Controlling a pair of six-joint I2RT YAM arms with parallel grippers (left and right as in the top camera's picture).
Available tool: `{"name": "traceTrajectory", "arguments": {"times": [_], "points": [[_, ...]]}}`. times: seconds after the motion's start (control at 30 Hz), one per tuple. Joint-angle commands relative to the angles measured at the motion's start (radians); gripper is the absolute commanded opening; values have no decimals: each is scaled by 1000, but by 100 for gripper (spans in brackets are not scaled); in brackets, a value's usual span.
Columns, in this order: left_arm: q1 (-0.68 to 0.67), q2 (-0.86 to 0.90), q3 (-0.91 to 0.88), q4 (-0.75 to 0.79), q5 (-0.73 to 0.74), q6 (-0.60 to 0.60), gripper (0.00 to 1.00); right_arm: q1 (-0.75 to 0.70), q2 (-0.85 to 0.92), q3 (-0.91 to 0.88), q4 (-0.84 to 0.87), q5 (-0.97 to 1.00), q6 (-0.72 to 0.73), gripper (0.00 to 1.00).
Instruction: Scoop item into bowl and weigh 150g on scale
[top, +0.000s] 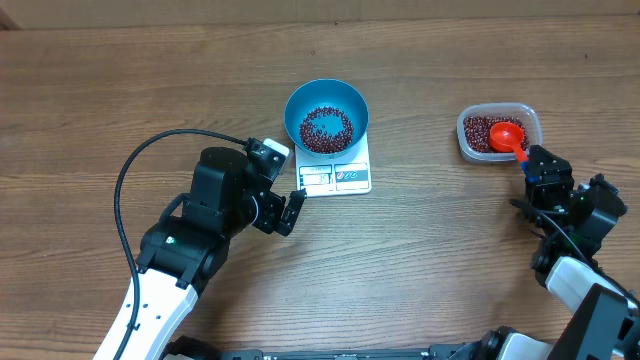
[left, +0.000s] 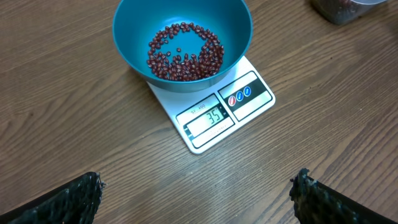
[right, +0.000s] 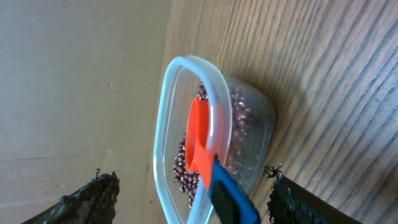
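The blue bowl (top: 326, 103) (left: 182, 25) stands on the white scale (top: 335, 178) (left: 230, 112), with a thin layer of dark red beans (top: 326, 130) (left: 185, 55) in its bottom. More beans (top: 480, 132) (right: 183, 168) fill a clear plastic tub (top: 536, 128) (right: 163, 112) at the right. A red scoop (top: 508, 135) (right: 199, 134) lies in that tub, its blue handle (right: 230, 199) sticking out over the rim. My right gripper (top: 535, 165) (right: 191, 177) is open, a finger on each side of the handle with gaps showing. My left gripper (top: 285, 190) (left: 198, 183) stands wide open just left of the scale, holding nothing.
The scale's display (left: 211, 117) faces my left wrist camera and shows digits. A black cable (top: 125, 180) loops over the table behind the left arm. Bare wooden tabletop (top: 450, 240) lies between the scale and the tub.
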Motion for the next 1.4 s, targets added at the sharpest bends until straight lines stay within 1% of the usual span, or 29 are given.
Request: {"name": "traceTrajectory", "arguments": {"times": [0.0, 0.17, 0.27, 0.5, 0.73, 0.93, 0.97, 1.07, 1.13, 1.2, 1.27, 1.3, 1.37], "points": [[4, -17, -3, 0, 14, 19, 100, -2, 24, -2, 20, 16, 5, 78], [4, -17, -3, 0, 14, 19, 100, 0, 54, -2, 43, 16, 23, 76], [4, -17, -3, 0, 14, 19, 100, 0, 56, -2, 53, 16, 26, 73], [4, -17, -3, 0, 14, 19, 100, 2, 56, -2, 68, 16, 27, 70], [4, -17, -3, 0, 14, 19, 99, 57, 56, -2, 82, 47, 27, 71], [4, -17, -3, 0, 14, 19, 100, 64, 56, -2, 84, 100, 31, 70], [4, -17, -3, 0, 14, 19, 100, 64, 56, -2, 83, 100, 30, 70], [4, -17, -3, 0, 14, 19, 99, 64, 56, -2, 83, 99, 30, 64], [4, -17, -3, 0, 14, 19, 99, 66, 56, -2, 78, 97, 30, 63], [4, -17, -3, 0, 14, 19, 100, 74, 56, -2, 70, 97, 30, 65], [4, -17, -3, 0, 14, 19, 99, 85, 56, -2, 68, 108, 30, 76], [4, -17, -3, 0, 14, 19, 100, 96, 56, -2, 68, 116, 30, 85], [4, -17, -3, 0, 14, 19, 100, 101, 56, -2, 68, 118, 30, 86]]}}
